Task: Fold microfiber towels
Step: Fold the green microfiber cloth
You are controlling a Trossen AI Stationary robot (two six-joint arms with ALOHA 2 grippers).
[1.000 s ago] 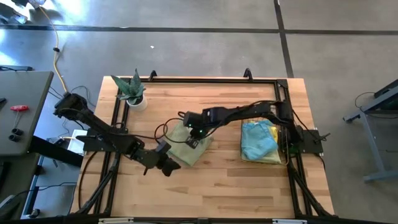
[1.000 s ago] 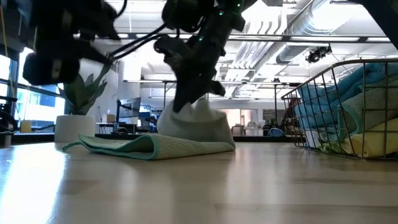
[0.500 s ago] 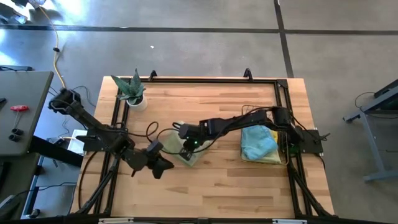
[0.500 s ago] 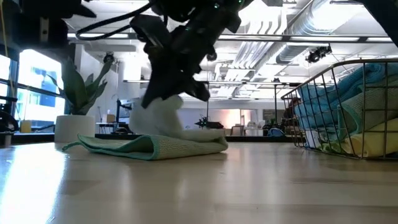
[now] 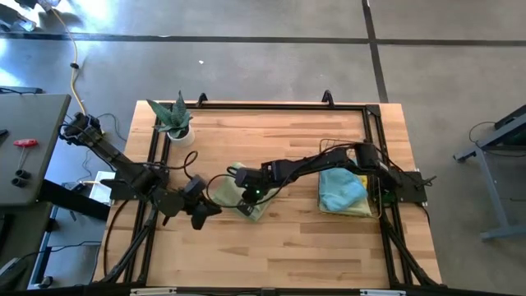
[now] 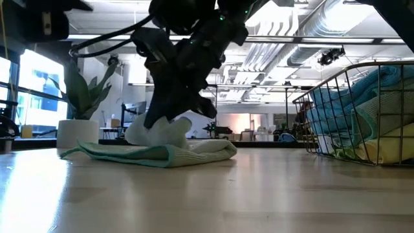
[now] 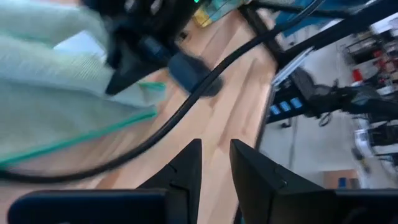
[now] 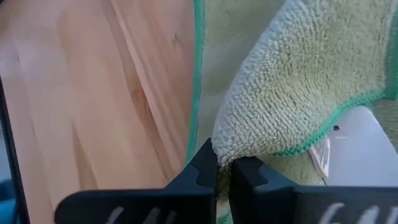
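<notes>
My right gripper (image 8: 224,167) has its fingers (image 8: 199,165) pinched together on a folded-over corner of the pale green towel (image 5: 238,193), and I see the teal hem and a white label beside the pinch. In the low view that corner stands up in a white hump above the rest of the cloth, which lies flat on the worktop (image 5: 288,238). From above, the towel sits near the middle of the worktop, toward the left edge, its long axis running slantwise from the far left to the near right. My left gripper (image 5: 205,210) hangs just beside the towel's left side, fingers (image 7: 186,168) narrowly apart, holding nothing. The other towels (image 5: 343,187) lie heaped in the wire basket (image 6: 323,97) at the right edge.
</notes>
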